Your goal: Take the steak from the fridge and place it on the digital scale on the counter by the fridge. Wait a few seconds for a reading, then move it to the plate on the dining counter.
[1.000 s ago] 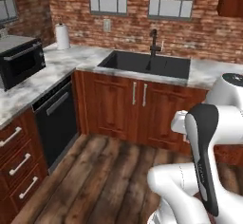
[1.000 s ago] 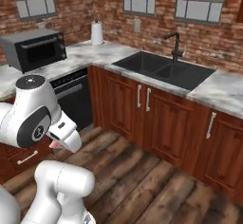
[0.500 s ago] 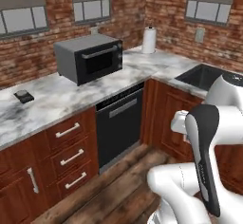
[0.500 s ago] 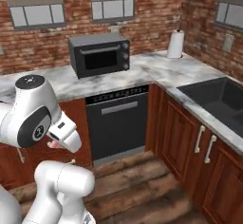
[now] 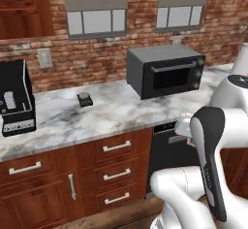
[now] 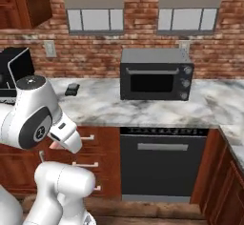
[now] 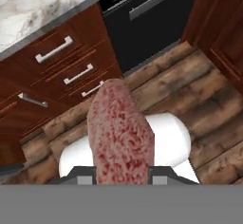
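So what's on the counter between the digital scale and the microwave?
Nothing: in the left base view, bare marble counter runs from the digital scale to the microwave.

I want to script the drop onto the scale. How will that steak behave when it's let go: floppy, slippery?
Probably fairly stiff: the steak juts out from the claw without drooping. Being flat, it should lie still rather than roll. The digital scale looks small, so the steak may overhang it and could tip off.

Your two base cameras look forward from behind the arm, sharing the microwave (image 5: 166, 70) and marble counter (image 5: 111, 114). Your hand camera looks down past the gripper (image 7: 121, 173) at the floor (image 7: 199, 95).
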